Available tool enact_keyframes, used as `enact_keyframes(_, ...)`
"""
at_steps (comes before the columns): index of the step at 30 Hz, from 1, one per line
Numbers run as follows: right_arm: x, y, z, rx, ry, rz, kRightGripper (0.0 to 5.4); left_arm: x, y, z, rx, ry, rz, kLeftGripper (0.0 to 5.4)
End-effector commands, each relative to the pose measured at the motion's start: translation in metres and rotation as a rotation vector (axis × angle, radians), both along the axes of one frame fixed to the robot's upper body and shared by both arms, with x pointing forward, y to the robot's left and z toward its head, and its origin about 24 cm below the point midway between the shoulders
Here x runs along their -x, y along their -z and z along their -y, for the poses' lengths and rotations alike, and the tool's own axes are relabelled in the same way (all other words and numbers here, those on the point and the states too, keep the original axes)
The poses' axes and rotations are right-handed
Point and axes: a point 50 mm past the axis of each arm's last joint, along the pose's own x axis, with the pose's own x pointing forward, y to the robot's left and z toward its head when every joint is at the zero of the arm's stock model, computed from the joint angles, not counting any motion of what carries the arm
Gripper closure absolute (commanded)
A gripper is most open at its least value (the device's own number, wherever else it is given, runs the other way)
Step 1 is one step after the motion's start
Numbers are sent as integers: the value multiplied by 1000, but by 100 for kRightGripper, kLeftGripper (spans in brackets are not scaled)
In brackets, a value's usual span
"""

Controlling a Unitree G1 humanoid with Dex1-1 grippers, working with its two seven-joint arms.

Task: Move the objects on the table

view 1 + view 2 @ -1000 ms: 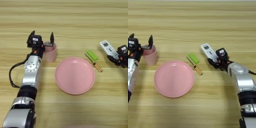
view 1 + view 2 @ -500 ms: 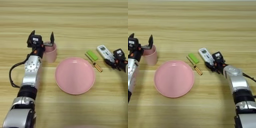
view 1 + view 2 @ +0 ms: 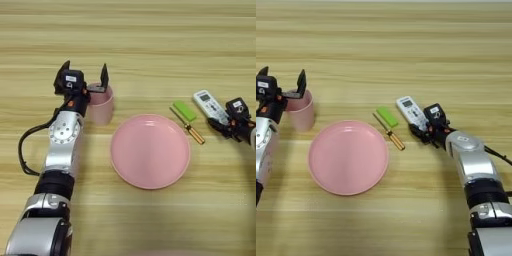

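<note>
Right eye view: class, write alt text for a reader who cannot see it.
A robot's right gripper holds a white remote beside a screwdriver and green block. Its open left gripper sits over a pink cup, near a pink plate on a wooden table.

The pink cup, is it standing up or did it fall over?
Standing up. The pink cup rests on its base on the table with its round opening facing up, and the left gripper is open at its rim.

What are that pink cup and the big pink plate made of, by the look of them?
Both look like plastic. The pink cup is matte with an even colour and a thin rim. The pink plate has a smooth surface with a faint sheen, though glazed ceramic can't be ruled out.
</note>
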Motion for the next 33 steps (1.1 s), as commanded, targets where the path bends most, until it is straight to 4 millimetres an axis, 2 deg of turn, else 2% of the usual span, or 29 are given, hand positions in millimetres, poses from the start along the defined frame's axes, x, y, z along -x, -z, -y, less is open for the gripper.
enact_keyframes(1,-1,1,-2,2,-7,-7,250,-1,-3,1,-11,5,15,0)
enact_keyframes(5,-1,1,-2,1,-8,-8,250,-1,-3,1,-11,5,14,0)
enact_keyframes(19,0,-3,-6,-7,-33,21,101,-1,-3,1,-11,5,15,0)
enact_keyframes(27,1,-20,-19,-41,-103,136,7,-1,-3,1,-11,5,14,0)
enact_keyframes(33,9,-36,-36,-87,-215,223,3,-1,-3,2,-11,5,15,0)
